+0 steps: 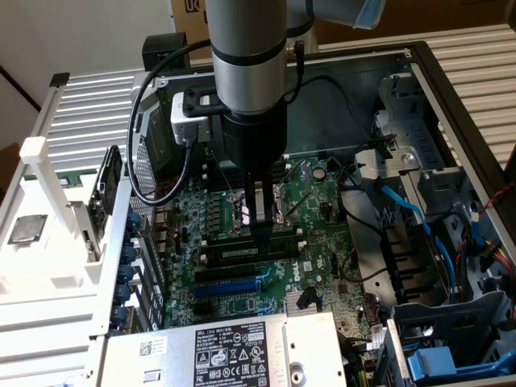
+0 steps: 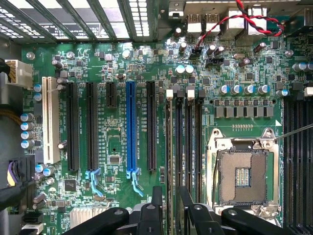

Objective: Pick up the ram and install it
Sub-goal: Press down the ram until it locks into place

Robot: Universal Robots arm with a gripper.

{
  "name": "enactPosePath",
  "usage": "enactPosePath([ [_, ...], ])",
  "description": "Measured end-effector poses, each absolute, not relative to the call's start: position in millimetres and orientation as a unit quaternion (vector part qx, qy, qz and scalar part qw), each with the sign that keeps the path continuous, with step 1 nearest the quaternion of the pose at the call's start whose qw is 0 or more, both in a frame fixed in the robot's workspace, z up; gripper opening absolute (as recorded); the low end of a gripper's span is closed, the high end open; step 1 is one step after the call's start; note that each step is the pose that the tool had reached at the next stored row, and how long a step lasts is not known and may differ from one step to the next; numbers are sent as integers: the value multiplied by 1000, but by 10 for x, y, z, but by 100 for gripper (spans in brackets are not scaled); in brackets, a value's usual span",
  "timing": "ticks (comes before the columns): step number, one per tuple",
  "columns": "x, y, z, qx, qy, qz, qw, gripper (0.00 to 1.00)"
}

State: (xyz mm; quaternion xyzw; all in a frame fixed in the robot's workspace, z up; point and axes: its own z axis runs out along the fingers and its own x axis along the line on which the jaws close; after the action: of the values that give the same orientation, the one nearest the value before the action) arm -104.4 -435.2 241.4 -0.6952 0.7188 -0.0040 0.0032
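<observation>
I see the gripper (image 1: 262, 232) mid-frame in the exterior view, down over the motherboard (image 1: 322, 201) inside the open case (image 1: 451, 89). The ram (image 1: 250, 251) lies in a slot directly under the fingertips, at lower centre. Jaws spread apart, not clamped on the stick. Empty CPU socket (image 2: 243, 175) just beside.

Green motherboard (image 2: 122, 142) inside open computer case (image 1: 451, 89); empty processor socket (image 2: 243, 176); blue slot (image 2: 130, 127); blue cables (image 1: 419, 218).
</observation>
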Motion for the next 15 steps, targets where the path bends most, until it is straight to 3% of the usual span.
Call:
enactPosePath([
  [6, -1044, -4351, 2414, -695, 719, -4, 3, 27],
  [7, -1043, -4352, 2414, -695, 719, -4, 3, 25],
  [9, -1044, -4352, 2414, -695, 719, -4, 3, 12],
  [15, -1044, -4351, 2414, -695, 719, -4, 3, 11],
])
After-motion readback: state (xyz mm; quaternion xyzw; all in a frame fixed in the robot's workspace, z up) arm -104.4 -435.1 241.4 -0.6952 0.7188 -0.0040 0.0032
